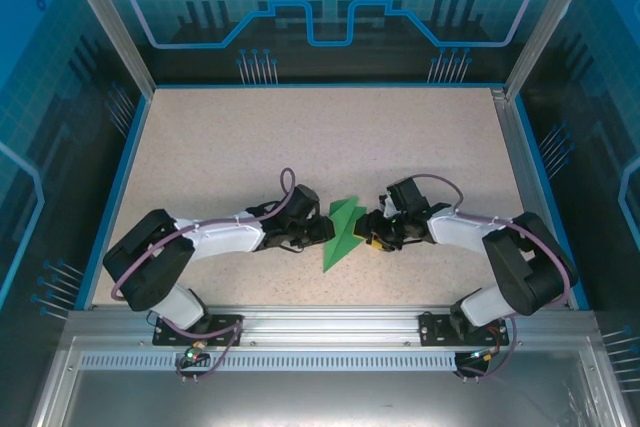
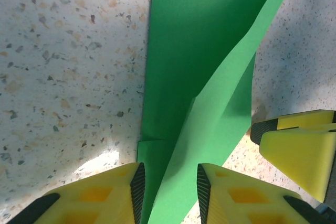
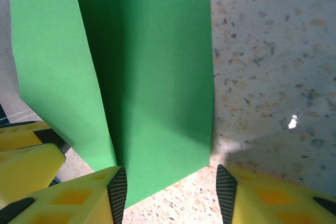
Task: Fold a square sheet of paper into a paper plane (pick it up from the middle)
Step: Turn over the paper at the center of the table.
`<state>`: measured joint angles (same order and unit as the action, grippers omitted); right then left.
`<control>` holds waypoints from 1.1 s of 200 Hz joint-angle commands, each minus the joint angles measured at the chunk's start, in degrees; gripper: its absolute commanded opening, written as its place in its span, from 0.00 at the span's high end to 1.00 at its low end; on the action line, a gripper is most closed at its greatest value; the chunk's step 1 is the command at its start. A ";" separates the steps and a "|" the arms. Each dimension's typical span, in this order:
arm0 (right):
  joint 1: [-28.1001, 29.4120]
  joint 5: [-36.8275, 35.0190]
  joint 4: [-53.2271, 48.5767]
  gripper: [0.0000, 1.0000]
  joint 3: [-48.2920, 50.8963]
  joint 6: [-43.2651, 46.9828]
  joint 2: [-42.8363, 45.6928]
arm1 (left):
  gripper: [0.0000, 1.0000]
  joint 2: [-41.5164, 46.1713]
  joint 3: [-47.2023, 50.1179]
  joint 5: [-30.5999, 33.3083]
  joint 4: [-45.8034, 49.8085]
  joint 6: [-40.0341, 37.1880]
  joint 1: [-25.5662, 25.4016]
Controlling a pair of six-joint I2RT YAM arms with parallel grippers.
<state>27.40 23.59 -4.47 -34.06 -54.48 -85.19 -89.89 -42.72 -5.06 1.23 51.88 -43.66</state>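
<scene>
Left gripper (image 2: 168, 184) has its jaws parted. The green sheet of paper (image 2: 194, 77) runs up between its yellow fingers (image 2: 100, 195), and as far as I can see it isn't pinched. My right gripper (image 3: 172, 187) is spread too, straddling an edge of the same sheet from the opposite side. Neither one grips anything.

The sheet lies near the middle of the speckled surface (image 1: 300, 137), a little toward the near edge, directly between the two grippers.

On progress, I'd put us well into the folding. From the top camera the sheet reads as a narrow, creased, pointed shape rather than a flat square. The left wrist camera shows one long diagonal flap lifted off the layer beneath, and the right wrist camera shows a long straight crease. I judge it isn't a finished paper plane yet, because I can't make out two matching angled wings. The last wing folds and a firm pressing of the creases look to be what remains.

Count: one sheet of paper, two arms, two grippers.
</scene>
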 commanded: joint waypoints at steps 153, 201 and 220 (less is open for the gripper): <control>2.56 4.09 11.58 0.50 -3.62 -2.87 -5.73 | 0.72 -6.09 -1.94 -0.22 1.57 -0.10 0.43; 3.45 3.27 11.59 0.50 -6.04 -1.54 -8.64 | 0.73 -5.66 -1.88 -0.28 1.84 0.03 0.42; 3.99 2.29 10.68 0.50 -6.68 -0.95 -9.29 | 0.74 -5.35 -1.74 0.10 2.20 0.28 0.40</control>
<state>30.00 26.81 6.15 -38.87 -56.88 -93.21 -95.11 -43.86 -5.02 1.50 52.12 -43.59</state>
